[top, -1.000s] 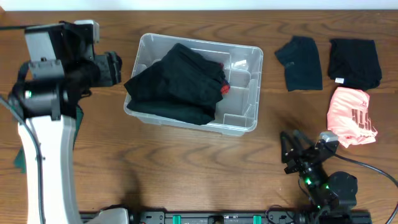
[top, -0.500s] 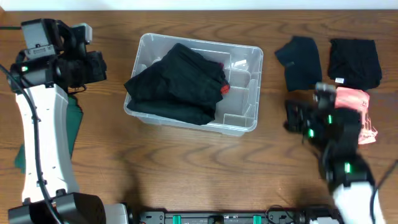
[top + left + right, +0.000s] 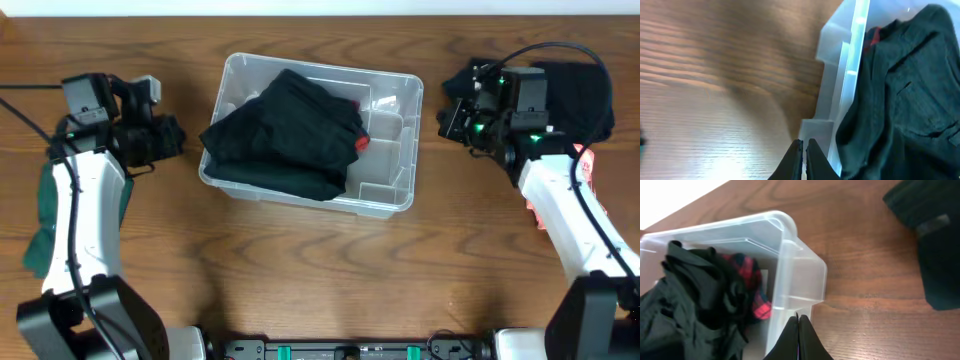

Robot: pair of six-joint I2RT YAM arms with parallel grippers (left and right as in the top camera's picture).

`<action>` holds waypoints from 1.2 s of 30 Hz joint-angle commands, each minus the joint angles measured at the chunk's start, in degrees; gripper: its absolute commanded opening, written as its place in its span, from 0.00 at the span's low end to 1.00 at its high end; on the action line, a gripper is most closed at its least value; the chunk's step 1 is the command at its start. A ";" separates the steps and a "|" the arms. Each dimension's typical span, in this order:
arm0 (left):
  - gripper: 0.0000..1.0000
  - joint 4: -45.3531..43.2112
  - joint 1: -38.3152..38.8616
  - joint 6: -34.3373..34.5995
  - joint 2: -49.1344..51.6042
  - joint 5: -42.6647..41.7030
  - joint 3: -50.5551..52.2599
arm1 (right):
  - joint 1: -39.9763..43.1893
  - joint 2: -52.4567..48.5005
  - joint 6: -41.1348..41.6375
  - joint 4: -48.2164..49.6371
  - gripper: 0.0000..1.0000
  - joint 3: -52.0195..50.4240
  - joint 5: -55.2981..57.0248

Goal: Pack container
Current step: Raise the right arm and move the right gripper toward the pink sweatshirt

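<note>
The clear container (image 3: 402, 86) stands at the table's middle, with a black garment (image 3: 285, 135) heaped in it and spilling over its left rim. A bit of red cloth (image 3: 361, 142) shows beside the heap. My left gripper (image 3: 178, 137) hovers just left of the container, shut and empty; its wrist view shows the shut tips (image 3: 804, 150) by the container's wall (image 3: 846, 75). My right gripper (image 3: 444, 120) is just right of the container, also shut with nothing in it; its shut tips (image 3: 797, 322) point at the container's corner (image 3: 799, 255), near red plaid cloth (image 3: 754, 292).
A dark garment (image 3: 478, 72) and a black one (image 3: 588, 95) lie at the back right, partly under my right arm. A pink garment (image 3: 585, 162) peeks out beside that arm. Green cloth (image 3: 40, 240) lies at the left edge.
Both grippers have shut. My right arm swung from the front edge up to the container's right side. My left arm shifted down and in toward the container's left side.
</note>
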State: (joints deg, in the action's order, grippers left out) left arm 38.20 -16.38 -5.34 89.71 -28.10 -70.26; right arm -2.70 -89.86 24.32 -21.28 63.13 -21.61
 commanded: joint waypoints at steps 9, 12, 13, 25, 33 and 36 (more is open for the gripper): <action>0.06 -0.96 0.24 1.57 5.92 -5.86 1.79 | -0.20 -6.25 0.98 3.85 0.01 1.46 -2.73; 0.06 0.20 0.39 1.53 6.14 -5.86 1.79 | -1.05 -7.41 1.62 6.23 0.01 1.46 -3.54; 0.06 0.66 0.46 1.55 6.12 -5.86 1.79 | -1.33 -7.63 1.81 7.04 0.01 1.46 -3.78; 0.06 8.26 2.14 1.53 6.12 -6.03 1.79 | -4.37 -11.45 4.22 17.31 0.01 1.60 -4.85; 0.06 11.63 3.23 1.53 6.10 -5.99 1.79 | -4.74 -14.16 4.37 22.62 0.01 2.58 -5.25; 0.06 12.00 3.23 1.53 6.10 -5.95 1.79 | -4.83 -14.91 4.35 22.56 0.01 3.63 -5.25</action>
State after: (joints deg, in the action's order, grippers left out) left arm 49.69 -13.58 -4.27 95.44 -32.82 -68.75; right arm -5.58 -103.70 28.08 0.97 64.36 -24.69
